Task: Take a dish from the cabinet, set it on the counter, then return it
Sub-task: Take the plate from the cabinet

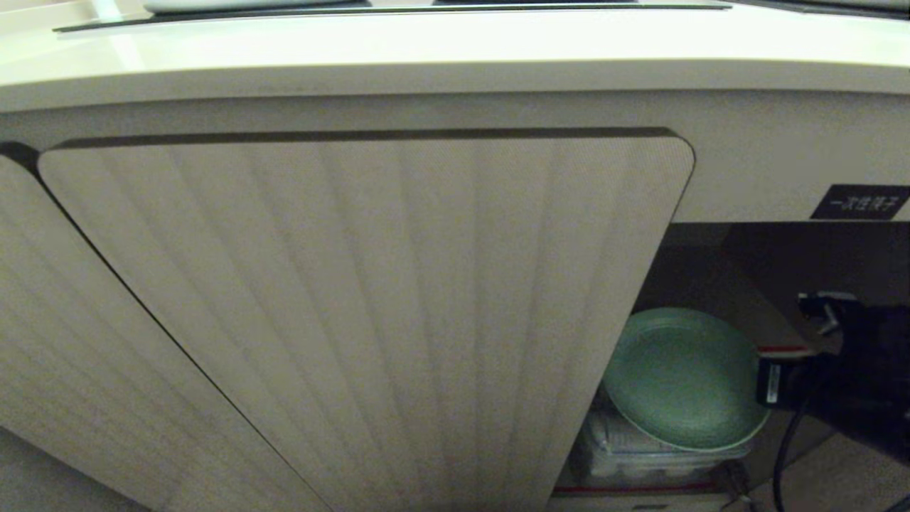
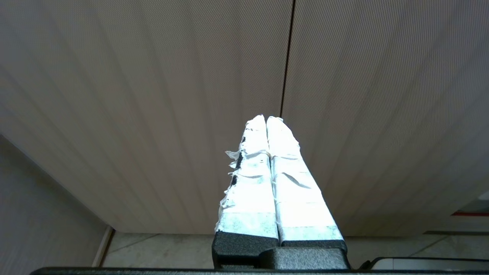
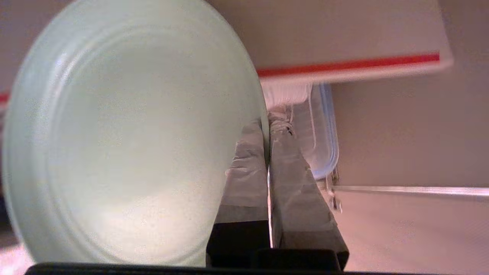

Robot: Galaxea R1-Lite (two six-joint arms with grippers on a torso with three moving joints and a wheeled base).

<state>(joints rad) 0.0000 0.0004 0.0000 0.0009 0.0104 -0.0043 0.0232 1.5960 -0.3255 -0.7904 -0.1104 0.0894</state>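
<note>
1. The counter (image 1: 426,50) runs across the top of the head view, cream with a rounded front edge, and a dark inset panel (image 1: 391,8) lies along its far side
2. Below it stands the cabinet (image 1: 753,178); its ribbed, round-cornered door (image 1: 370,320) fills the middle of the view, and the compartment to the right of that door is open and dark. A small black label (image 1: 860,203) with white characters sits on the beige band above the opening
3. A red-edged shelf (image 3: 347,63) shows inside the opening
4. The dish (image 1: 686,380), a pale mint-green plate, is in the open compartment just right of the door's edge, tilted, with its lower side over clear lidded containers (image 1: 640,455)
5. The right gripper (image 3: 268,126) comes in from the right and is clamped on the dish's rim: one taped finger lies against the underside, the other against the opposite face, with only the rim between them
6. The left gripper (image 2: 266,118) is parked low in front of closed ribbed doors (image 2: 153,95), its taped fingers pressed together and holding nothing
</note>
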